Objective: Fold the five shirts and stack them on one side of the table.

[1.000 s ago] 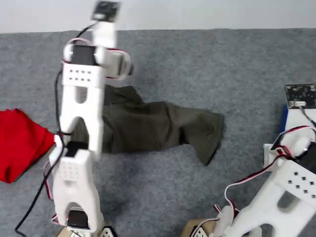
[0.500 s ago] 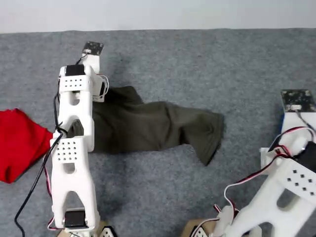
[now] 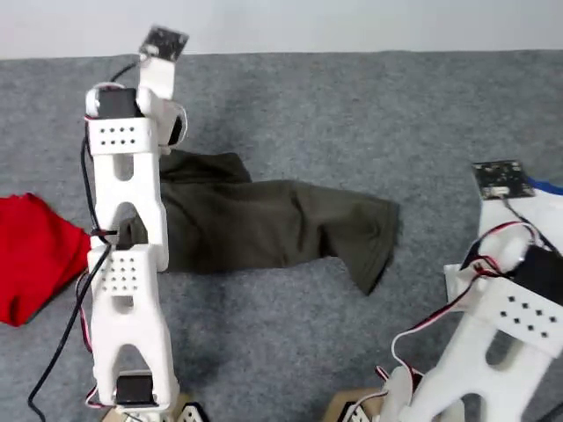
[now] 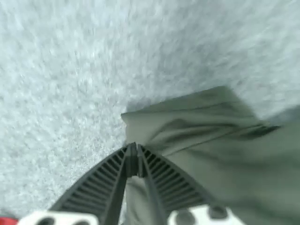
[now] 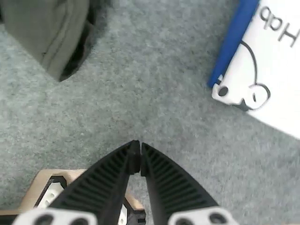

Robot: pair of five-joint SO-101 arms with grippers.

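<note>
An olive-green shirt (image 3: 264,220) lies crumpled across the middle of the grey mat (image 3: 352,105). A red shirt (image 3: 35,251) sits bunched at the left edge. My left arm (image 3: 127,193) stretches over the olive shirt's left end. In the left wrist view my left gripper (image 4: 135,157) is shut, its tips over the edge of the olive shirt (image 4: 211,140) near a corner. I cannot tell whether cloth is pinched between them. My right arm (image 3: 506,325) stands at the near right. My right gripper (image 5: 137,157) is shut with nothing in it, above bare mat beside the shirt's sleeve end (image 5: 51,33).
A folded white shirt lies with a blue one on the mat at the far right, its corner showing as the blue edge (image 3: 552,187) in the high view. A wooden arm base (image 5: 47,192) sits at the near edge. Bare mat spreads between the olive shirt and the white and blue shirts.
The left arm dipped toward the olive shirt's left end, then shifted left and outward. The right arm edged inward to the left. The shirts have kept their places.
</note>
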